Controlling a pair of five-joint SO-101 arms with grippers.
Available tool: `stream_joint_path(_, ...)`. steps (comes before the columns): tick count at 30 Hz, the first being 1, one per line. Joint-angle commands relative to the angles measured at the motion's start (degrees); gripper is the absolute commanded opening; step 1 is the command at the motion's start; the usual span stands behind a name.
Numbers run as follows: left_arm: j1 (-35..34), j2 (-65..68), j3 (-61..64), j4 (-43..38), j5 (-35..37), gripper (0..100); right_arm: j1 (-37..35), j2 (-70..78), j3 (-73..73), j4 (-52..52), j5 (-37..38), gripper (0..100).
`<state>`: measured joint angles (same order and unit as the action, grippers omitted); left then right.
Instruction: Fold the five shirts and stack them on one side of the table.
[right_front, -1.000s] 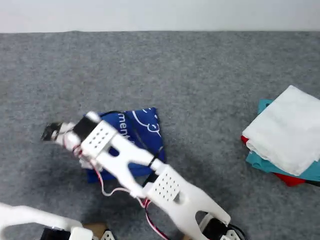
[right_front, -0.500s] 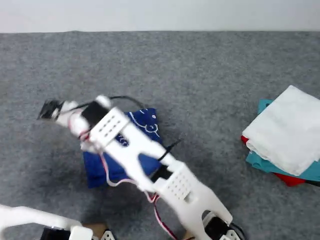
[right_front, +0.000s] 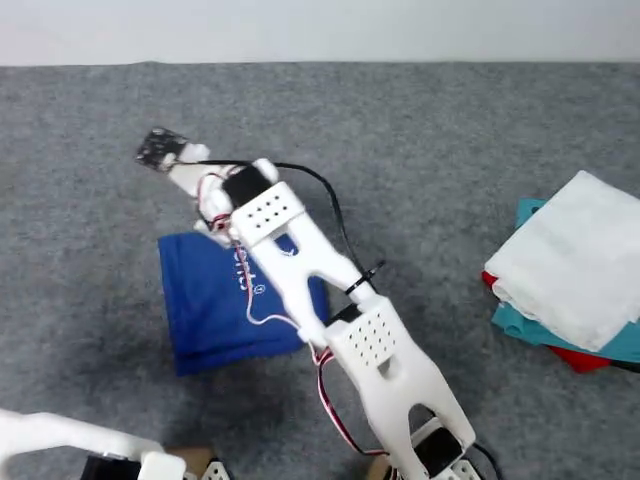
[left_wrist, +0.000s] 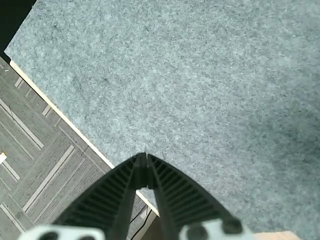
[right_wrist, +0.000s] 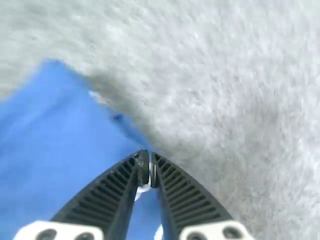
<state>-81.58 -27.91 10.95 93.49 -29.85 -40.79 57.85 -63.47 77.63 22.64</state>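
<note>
1. Right end effector (right_wrist: 148, 172): narrow, tips pressed together, just over an edge of the folded blue shirt (right_front: 215, 310) on the grey desk (right_front: 420, 150).
2. Left end effector (left_wrist: 146, 162): tips together as well, above the desk border, with the floor (left_wrist: 30, 165) just beyond.
3. White shirt (right_front: 570, 260) on top of a teal shirt (right_front: 515, 325) and a red shirt (right_front: 585, 360): one pile, well apart from the right end effector.

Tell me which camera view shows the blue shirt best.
The high view: nearly the whole folded blue shirt shows, with the right arm crossing one side. The right wrist view catches one corner beneath the shut right claw. The left wrist view faces the table edge and floor.
</note>
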Motion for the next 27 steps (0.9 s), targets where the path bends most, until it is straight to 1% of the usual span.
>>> stream_joint_path(1, 0.09, -1.58, -0.04, -0.79, -0.26, 1, 3.74, 1.98, -0.35, -1.98, 0.18, 1.1)
stream_joint_path(5, 0.09, -1.58, 0.31, -0.79, -0.26, 1, 4.62, 2.42, -0.44, -1.71, 0.18, 1.0)
stream_joint_path(10, 0.09, -1.58, 0.57, -0.88, -0.26, 1, 4.18, -2.95, -0.44, 0.04, 0.09, 1.0)
stream_joint_path(17, 0.18, -1.58, 0.57, -0.88, -0.26, 1, -5.41, -5.76, -0.35, -0.31, 0.44, 1.0)
stream_joint_path(20, 0.18, -1.58, 0.57, -0.88, -0.26, 1, -8.40, -4.26, 0.00, -3.21, 0.44, 1.0)
stream_joint_path(22, 0.09, -1.58, 0.57, -0.88, -0.26, 1, -8.75, -1.63, -0.35, -6.29, 0.53, 1.0)
stream_joint_path(24, 0.09, -1.58, 0.57, -0.79, -0.26, 1, -7.60, 1.45, -0.35, -10.07, 0.70, 1.0)
stream_joint_path(27, 0.00, -1.58, 0.57, -0.62, -0.26, 1, -4.97, 5.05, -0.53, -15.25, 3.69, 1.0)
